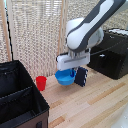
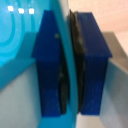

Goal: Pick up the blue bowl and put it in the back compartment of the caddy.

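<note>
The blue bowl (image 1: 63, 77) hangs tilted well above the wooden table, held by its rim. My gripper (image 1: 76, 76) is shut on that rim; in the wrist view the two dark-blue fingers (image 2: 50, 60) clamp the thin bright-blue bowl (image 2: 15, 35) wall between them. The caddy (image 1: 20, 97), a big black bin with inner dividers, stands at the exterior view's left front. Its back compartment (image 1: 11, 77) is the section toward the slatted wall. The bowl is to the right of the caddy, well apart from it.
A red cup (image 1: 41, 82) stands on the table between the caddy and the bowl. A black boxy machine (image 1: 109, 57) sits at the exterior view's right back. A slatted wooden screen (image 1: 35, 30) closes off the rear.
</note>
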Robot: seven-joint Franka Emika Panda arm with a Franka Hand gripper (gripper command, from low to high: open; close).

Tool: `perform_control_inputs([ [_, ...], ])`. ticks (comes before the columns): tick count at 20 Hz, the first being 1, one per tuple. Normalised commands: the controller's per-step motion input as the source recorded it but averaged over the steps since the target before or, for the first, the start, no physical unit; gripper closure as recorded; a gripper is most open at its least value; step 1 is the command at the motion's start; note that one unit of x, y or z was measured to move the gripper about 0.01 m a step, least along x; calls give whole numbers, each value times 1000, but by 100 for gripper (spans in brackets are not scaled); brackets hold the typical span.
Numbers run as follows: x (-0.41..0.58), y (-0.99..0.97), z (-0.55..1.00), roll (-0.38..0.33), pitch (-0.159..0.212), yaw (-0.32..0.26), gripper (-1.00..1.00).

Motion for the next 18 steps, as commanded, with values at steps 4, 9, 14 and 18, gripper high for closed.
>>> perform_control_inputs([
  [4, 636, 521, 972, 0, 139, 51, 100],
  [9, 753, 574, 926, 28, 135, 21, 100],
  [14, 655, 729, 813, 44, 90, -7, 100],
  [18, 387, 869, 477, 1, 22, -32, 100],
])
